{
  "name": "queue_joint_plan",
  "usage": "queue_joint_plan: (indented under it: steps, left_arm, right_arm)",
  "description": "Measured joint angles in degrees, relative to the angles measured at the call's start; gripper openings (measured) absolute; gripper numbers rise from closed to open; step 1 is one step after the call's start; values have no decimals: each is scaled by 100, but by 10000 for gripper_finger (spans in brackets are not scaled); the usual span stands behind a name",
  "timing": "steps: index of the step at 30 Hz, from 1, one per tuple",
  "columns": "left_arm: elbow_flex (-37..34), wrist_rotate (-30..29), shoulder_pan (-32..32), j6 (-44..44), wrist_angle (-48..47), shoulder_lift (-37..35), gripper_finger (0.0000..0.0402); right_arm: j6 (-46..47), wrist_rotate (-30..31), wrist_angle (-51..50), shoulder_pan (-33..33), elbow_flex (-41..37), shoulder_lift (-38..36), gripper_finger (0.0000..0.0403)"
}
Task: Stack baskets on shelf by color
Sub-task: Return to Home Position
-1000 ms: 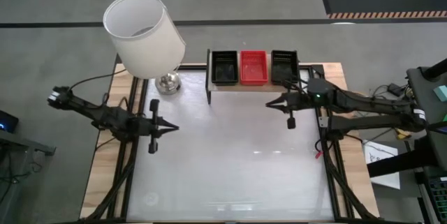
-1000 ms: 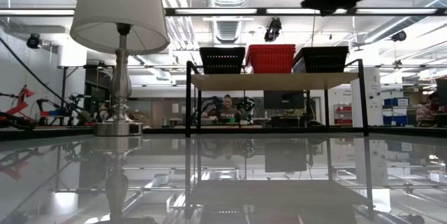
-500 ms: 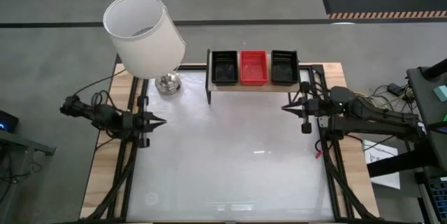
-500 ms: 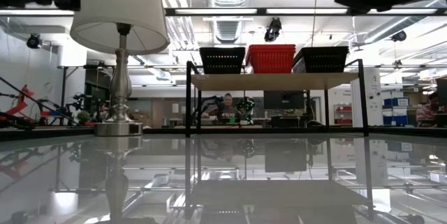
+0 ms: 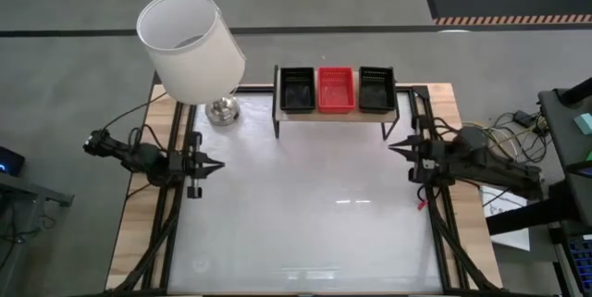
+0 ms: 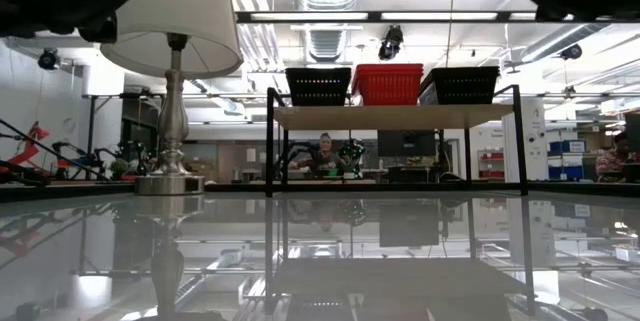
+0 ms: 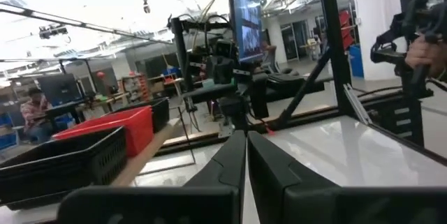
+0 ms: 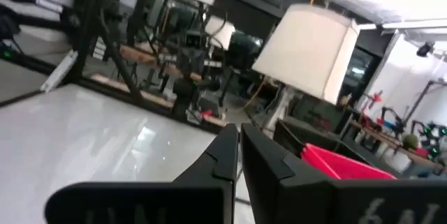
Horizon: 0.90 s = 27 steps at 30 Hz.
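The shelf (image 5: 335, 115) stands at the table's far edge on black legs. On it rest, side by side, a black basket (image 5: 297, 89), a red basket (image 5: 336, 89) and a black basket (image 5: 376, 89); the low view shows them in a row (image 6: 388, 83). My left gripper (image 5: 218, 165) is shut and empty over the table's left edge. My right gripper (image 5: 390, 149) is shut and empty over the table's right edge. Both hang clear of the table and point inward.
A table lamp with a white shade (image 5: 190, 47) and a silver base (image 5: 222, 110) stands at the far left corner, left of the shelf. The white glossy table top (image 5: 305, 214) lies between the arms. A person (image 6: 324, 153) shows in the room behind.
My right gripper has drawn back from beside the shelf toward the table's right edge and a little toward the near edge. My left gripper has drawn back toward the table's left edge. The baskets and shelf have kept still.
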Motion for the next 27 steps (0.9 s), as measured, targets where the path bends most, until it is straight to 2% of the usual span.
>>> queue_joint_plan:
  steps: [4,12,18,23,27]
  left_arm:
    - [-126,-2,1,3,3,-27,1]
    - [-282,-57,1,-14,654,-11,1]
    - [-291,-48,-1,-14,587,77,1]
    - [-298,-37,-1,-14,595,163,1]
    - [-300,-26,-1,-14,600,229,1]
  right_arm:
    - [140,-175,301,-1,-371,-222,12]
    - [583,-664,1836,0,-1223,-106,12]
    - [766,-1118,1609,13,-1315,-27,12]
    - [1685,-1071,1586,13,-1316,29,13]
    - [2929,-1071,1566,13,-1317,49,13]
